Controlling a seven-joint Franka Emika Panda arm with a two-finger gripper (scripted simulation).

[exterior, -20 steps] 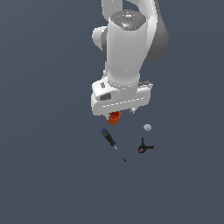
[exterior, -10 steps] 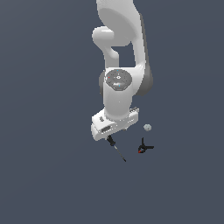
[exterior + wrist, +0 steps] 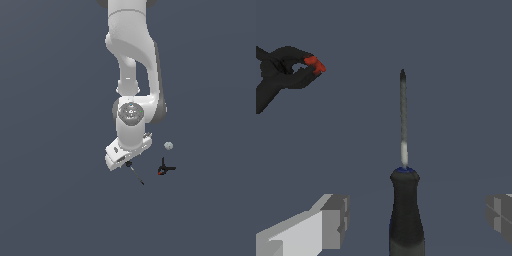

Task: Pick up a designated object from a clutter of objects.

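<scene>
Screwdriver (image 3: 404,200) btwn open claw (image 3: 418,217) fingers, seemingly untouched

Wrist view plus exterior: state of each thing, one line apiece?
end effector: open, fingers either side of the handle, not touching it.
screwdriver: lying flat, ungrasped, handle between the fingers.
black clamp: lying off to the side, untouched.
whitish lump: resting apart from the clamp.
</scene>
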